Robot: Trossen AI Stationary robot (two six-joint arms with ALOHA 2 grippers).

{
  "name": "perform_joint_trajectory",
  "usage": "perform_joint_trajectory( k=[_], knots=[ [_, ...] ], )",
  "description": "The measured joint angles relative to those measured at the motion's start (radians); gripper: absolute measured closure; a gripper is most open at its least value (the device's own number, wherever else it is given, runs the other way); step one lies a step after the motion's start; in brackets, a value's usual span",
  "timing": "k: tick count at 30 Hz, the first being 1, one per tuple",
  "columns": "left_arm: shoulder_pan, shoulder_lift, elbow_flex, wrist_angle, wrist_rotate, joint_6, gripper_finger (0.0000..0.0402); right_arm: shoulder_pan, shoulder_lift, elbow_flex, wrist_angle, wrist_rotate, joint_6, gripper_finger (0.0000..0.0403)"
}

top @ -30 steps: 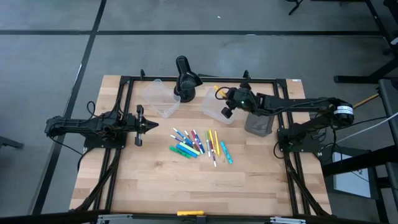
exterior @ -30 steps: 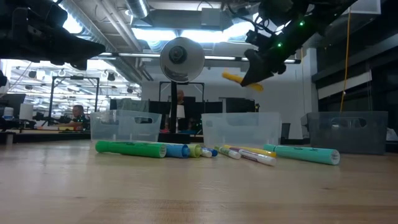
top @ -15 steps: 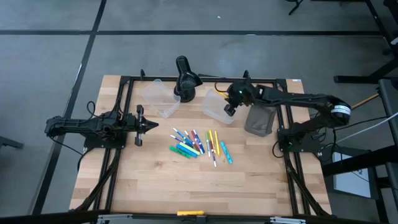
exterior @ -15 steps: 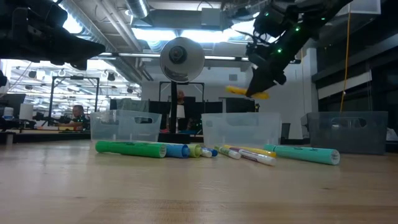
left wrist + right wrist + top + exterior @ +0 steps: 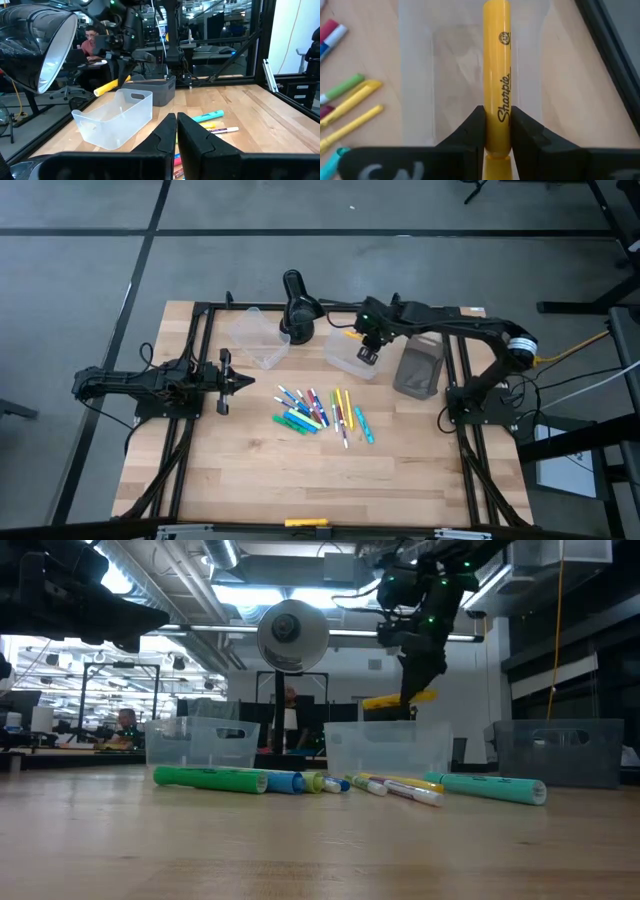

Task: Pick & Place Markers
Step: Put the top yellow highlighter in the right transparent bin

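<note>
Yellow marker (image 5: 496,75) held over the clear tub (image 5: 352,354), clamped in the right end effector (image 5: 367,352).
To drop it cleanly, centre it above the tub and lower before opening; other markers (image 5: 320,413) lie on the desk (image 5: 260,470); left end effector (image 5: 226,381) waits closed.

A black desk lamp (image 5: 299,308) stands between two clear tubs (image 5: 258,336) (image 5: 352,354), a grey bin (image 5: 417,372) beside them.

Dark right gripper (image 5: 366,350) reaches across the table's far side, fingers pinched; dark left gripper (image 5: 238,381) waits level, fingers together
</note>
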Motion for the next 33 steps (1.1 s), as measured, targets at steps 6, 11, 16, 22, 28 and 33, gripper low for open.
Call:
perform_joint_trajectory(
  k=[6,11,16,22,28,33],
  knots=[
    [0.0,0.0,0.0,0.0,0.0,0.0,0.0392,-0.004,0.068,0.047,-0.032,-0.005,-0.036,0.0335],
    [0.0,0.0,0.0,0.0,0.0,0.0,0.0392,-0.018,0.114,0.047,-0.035,-0.031,-0.045,0.0335],
    [0.0,0.0,0.0,0.0,0.0,0.0,0.0391,-0.031,0.16,0.047,-0.035,-0.031,-0.053,0.0335],
    [0.0,0.0,0.0,0.0,0.0,0.0,0.0393,-0.041,0.191,0.047,-0.036,-0.029,-0.053,0.0335],
    [0.0,0.0,0.0,0.0,0.0,0.0,0.0389,-0.046,0.214,0.047,-0.035,-0.03,-0.053,0.0335],
    [0.0,0.0,0.0,0.0,0.0,0.0,0.0391,-0.049,0.229,0.047,-0.03,-0.03,-0.053,0.0335]
  ],
)
